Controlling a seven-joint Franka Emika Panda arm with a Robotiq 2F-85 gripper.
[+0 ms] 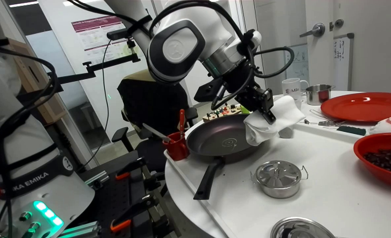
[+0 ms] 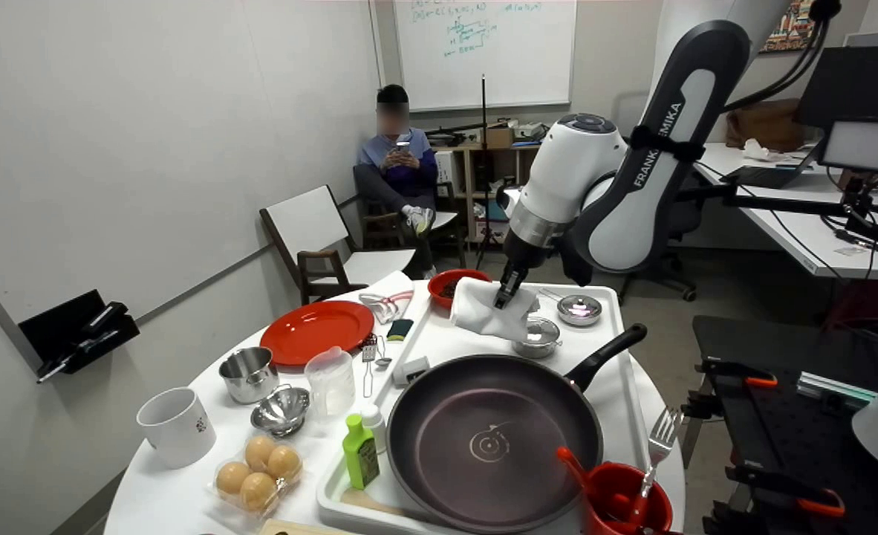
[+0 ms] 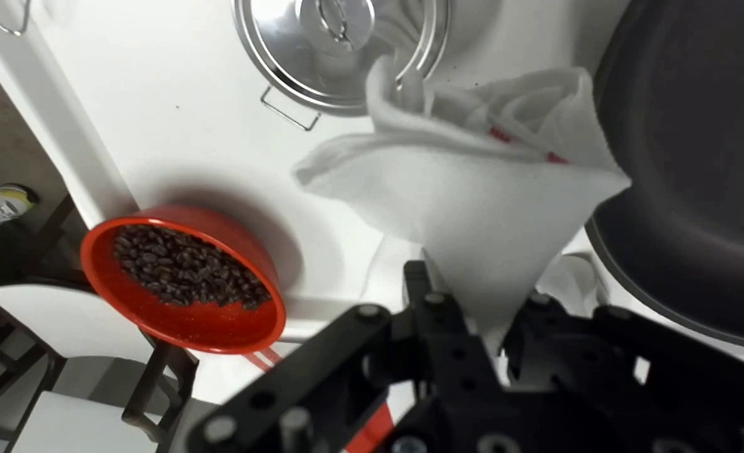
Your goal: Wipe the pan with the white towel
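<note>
While one claw grips one white towel | one pan sits nearby | two steel lids

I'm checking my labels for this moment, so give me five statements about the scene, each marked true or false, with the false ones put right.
1. The gripper holds the white towel. True.
2. A lid covers the steel pot nearest the pan. True.
3. That steel pot stands inside the pan. False: it stands outside, apart from the pan.
4. The red bowl contains dark beans. True.
5. The white towel is spread flat in the pan. False: it is bunched in the gripper.
</note>
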